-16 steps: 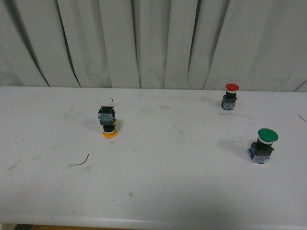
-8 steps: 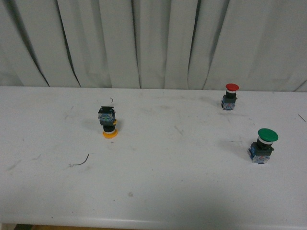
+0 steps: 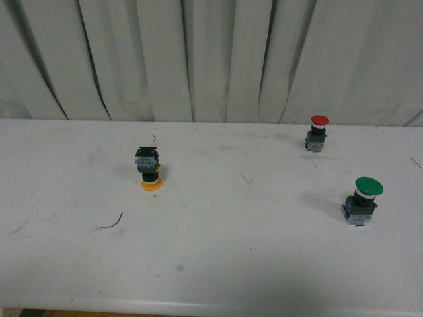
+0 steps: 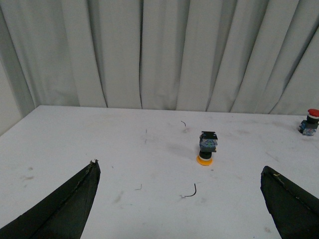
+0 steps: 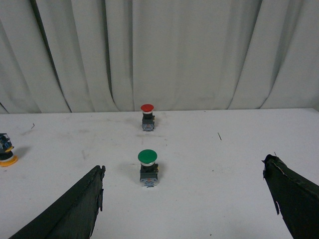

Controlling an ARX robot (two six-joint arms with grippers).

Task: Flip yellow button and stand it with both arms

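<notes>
The yellow button [image 3: 149, 169] stands upside down on its yellow cap on the white table, left of centre, its dark base with blue parts on top. It also shows in the left wrist view [image 4: 207, 148] and at the edge of the right wrist view [image 5: 6, 151]. Neither arm shows in the front view. My left gripper [image 4: 182, 172] is open and empty, its jaws wide apart, well short of the button. My right gripper [image 5: 184, 172] is open and empty, far from the yellow button, with the green-capped button ahead of it.
A red-capped button [image 3: 318, 133] stands upright at the back right, a larger green-capped button [image 3: 362, 200] upright at the right. A small bent wire [image 3: 111, 222] lies in front of the yellow button. Grey curtains [image 3: 211, 59] hang behind the table [image 3: 231, 264].
</notes>
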